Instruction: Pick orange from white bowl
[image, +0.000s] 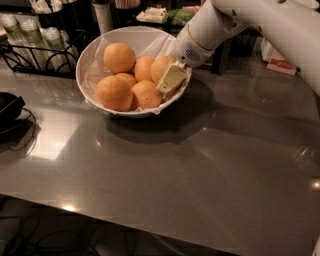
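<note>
Inside white bowl (125, 111), gripper (170, 79) low against orange (160, 67) just behind it, grasp unclear.

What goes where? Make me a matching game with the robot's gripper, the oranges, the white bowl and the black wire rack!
Things:
1. gripper
2. oranges
3. white bowl
4. black wire rack

Places:
A. standing on the grey table, towards its back edge
B. at the far left, behind the bowl
C. lying on crinkled white paper
D. reaching in over the bowl's right rim, next to an orange

Right pairs: 1-D, 2-C, 3-A, 4-B.
</note>
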